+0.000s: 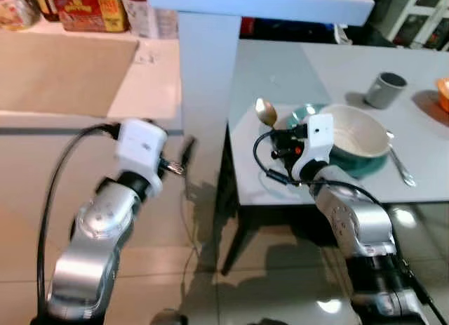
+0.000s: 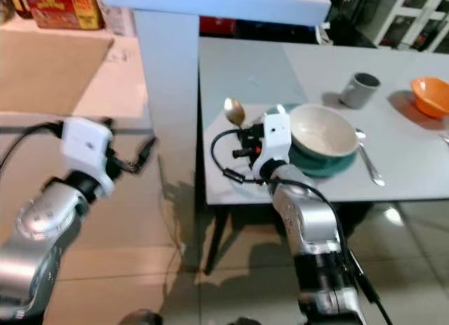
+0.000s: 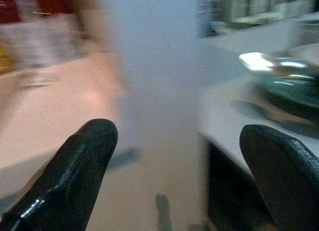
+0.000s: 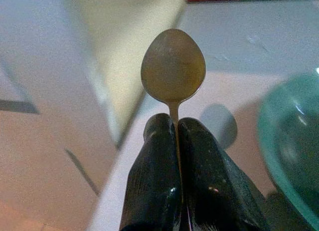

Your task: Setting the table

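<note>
My right gripper [image 4: 175, 128] is shut on a metal spoon [image 4: 173, 67], bowl end up, held above the near left corner of the grey table [image 1: 295, 79]. In the left eye view the spoon [image 1: 266, 112] stands just left of the teal plate [image 1: 361, 163] that carries a white bowl [image 1: 354, 132]. A second piece of cutlery [image 1: 400, 163] lies on the table right of the plate. My left gripper [image 3: 179, 161] is open with nothing between its fingers, in the air beside the white pillar [image 1: 203, 93], left of the table.
A grey mug [image 1: 384, 90] and an orange bowl [image 2: 431, 95] stand farther back on the table's right. A beige counter [image 1: 77, 79] with boxes lies to the left. Tiled floor shows below both arms.
</note>
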`<state>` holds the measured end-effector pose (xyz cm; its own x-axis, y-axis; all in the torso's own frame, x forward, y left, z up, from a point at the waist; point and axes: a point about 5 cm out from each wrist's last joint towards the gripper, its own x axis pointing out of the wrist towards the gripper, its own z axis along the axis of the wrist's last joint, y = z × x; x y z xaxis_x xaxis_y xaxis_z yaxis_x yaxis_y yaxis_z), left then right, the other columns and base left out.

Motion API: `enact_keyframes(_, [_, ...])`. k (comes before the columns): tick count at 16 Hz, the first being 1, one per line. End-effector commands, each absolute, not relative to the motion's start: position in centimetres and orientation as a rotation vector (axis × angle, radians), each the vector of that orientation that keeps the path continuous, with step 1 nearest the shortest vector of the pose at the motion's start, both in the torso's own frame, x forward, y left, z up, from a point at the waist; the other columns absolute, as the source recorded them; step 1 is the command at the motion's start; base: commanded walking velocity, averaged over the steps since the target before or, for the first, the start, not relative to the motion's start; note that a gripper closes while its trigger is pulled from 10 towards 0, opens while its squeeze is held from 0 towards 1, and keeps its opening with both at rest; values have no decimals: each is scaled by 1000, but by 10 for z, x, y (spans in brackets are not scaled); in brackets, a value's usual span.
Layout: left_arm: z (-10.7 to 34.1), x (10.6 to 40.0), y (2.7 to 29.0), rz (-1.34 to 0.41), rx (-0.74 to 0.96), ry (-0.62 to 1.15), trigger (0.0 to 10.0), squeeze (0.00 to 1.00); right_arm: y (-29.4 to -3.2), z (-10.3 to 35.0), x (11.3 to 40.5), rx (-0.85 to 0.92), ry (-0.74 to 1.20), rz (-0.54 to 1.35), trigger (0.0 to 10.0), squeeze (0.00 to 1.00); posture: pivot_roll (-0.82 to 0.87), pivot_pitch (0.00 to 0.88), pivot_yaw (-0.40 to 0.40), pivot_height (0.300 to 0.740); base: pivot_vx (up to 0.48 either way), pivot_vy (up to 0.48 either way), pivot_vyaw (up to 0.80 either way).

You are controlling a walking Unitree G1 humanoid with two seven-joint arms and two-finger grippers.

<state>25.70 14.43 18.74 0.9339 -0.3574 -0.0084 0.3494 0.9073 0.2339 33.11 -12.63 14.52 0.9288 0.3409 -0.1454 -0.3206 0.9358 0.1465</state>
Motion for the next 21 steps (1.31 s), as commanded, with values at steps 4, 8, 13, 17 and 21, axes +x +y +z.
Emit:
enact_keyframes(4, [189, 246, 140, -463, 243, -25, 10000, 0, -120, 140, 355, 84, 190, 313, 10000, 0, 37, 167, -110, 740, 0, 0, 0])
enact_keyframes(8, [187, 231, 141, -549, 247, 13, 10000, 0, -116, 127, 372, 24, 270, 281, 10000, 0, 41, 222, -116, 740, 0, 0, 0])
enact_keyframes(13, [188, 223, 137, -587, 236, 34, 10000, 0, -106, 127, 385, 45, 294, 254, 10000, 0, 44, 251, -111, 740, 0, 0, 0])
enact_keyframes(17, [188, 222, 135, -609, 233, 44, 10000, 0, -98, 136, 393, 80, 284, 235, 10000, 0, 53, 261, -103, 740, 0, 0, 0])
enact_keyframes(21, [189, 221, 134, -620, 233, 48, 10000, 0, -91, 139, 395, 95, 284, 239, 10000, 0, 60, 262, -105, 740, 0, 0, 0])
